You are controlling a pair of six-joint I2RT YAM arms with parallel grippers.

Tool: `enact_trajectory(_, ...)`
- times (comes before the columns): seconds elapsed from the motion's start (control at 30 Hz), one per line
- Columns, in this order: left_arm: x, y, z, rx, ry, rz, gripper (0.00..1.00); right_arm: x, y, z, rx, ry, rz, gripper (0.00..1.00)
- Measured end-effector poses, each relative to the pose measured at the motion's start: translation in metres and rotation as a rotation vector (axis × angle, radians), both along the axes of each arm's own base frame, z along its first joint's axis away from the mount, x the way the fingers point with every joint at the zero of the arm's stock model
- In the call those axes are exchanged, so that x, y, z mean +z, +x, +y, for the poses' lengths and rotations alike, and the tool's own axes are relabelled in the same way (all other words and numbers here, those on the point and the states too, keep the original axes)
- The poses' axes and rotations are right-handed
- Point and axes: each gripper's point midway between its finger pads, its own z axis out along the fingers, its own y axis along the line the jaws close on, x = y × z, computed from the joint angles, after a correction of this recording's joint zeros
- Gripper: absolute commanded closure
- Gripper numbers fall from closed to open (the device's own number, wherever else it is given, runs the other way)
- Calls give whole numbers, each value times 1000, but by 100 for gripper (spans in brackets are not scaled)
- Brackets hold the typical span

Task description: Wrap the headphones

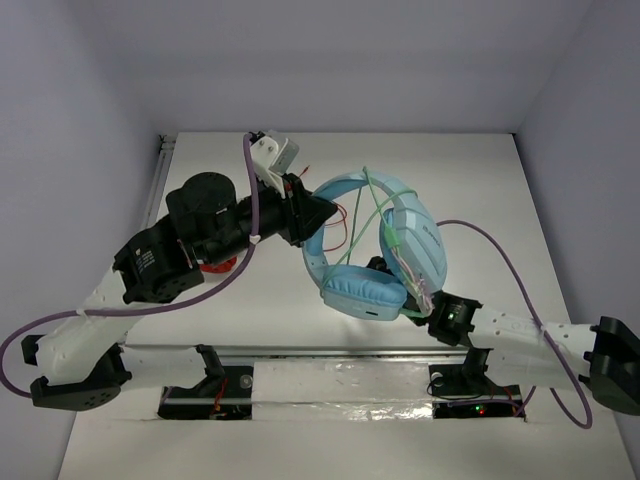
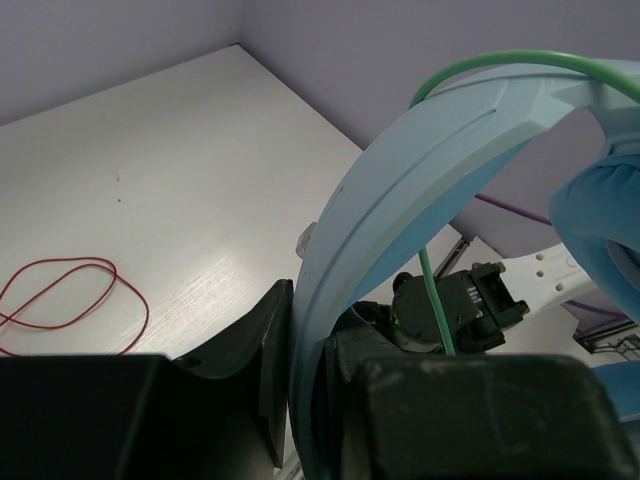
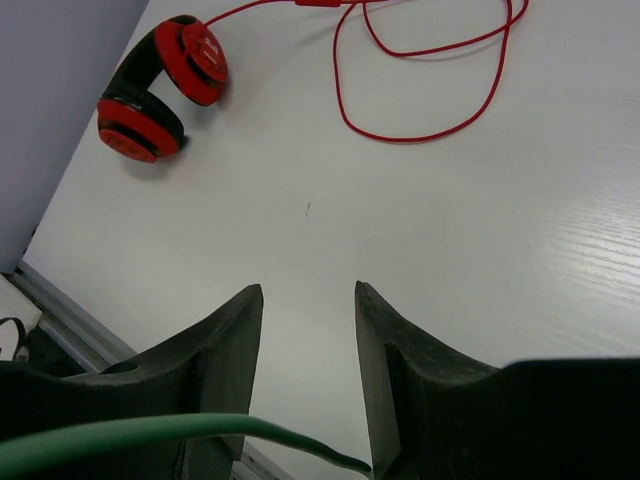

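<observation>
Counter: white, both arms bolted at its near edge.

Headphones: held up off the counter between the two arms, at the centre of the top view. Judged bulky but light. The headband looks stiff and the cups padded and yielding, so the band is the better hold.

Red headphones: lying on the counter, apart, not involved.

Left pincer: pressed together on the headband.

Right pincer: spread, gripping nothing, close by the lower cup.

Cable: thin and limp, looped loosely over band and cup, crossing just before the right fingers. Likely to slip; pinch it firmly.
</observation>
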Motion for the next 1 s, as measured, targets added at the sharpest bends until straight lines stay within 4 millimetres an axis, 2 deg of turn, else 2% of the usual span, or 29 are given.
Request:
enact_trajectory(0.23,7,9,-1,41,-8,-9,100,-1,-7,-7,-15,70,27,52)
enact_trajectory(0.47,6,21,2,112,-4,-15,100,8,-14,-18,-29,146,31,52)
enact_trajectory(0.67,10,28,6,158,-19,-22,100,3,-17,-19,-31,159,51,51)
enact_trajectory(0.7,11,29,7,166,-24,-21,100,2,-18,-20,-29,162,55,53)
enact_trajectory(0.77,14,32,7,182,-40,-23,100,-1,-19,-21,-27,160,60,71)
enact_trajectory(0.8,14,34,7,192,-49,-22,100,-2,-20,-21,-26,159,62,87)
enact_trajectory(0.83,15,36,7,204,-60,-22,100,-3,-20,-22,-26,160,66,94)
enact_trajectory(0.9,13,41,7,235,-82,-16,100,-4,-21,-21,-24,164,74,100)
enact_trajectory(1.0,3,53,11,314,-114,-10,100,-7,-21,-20,-26,163,85,100)
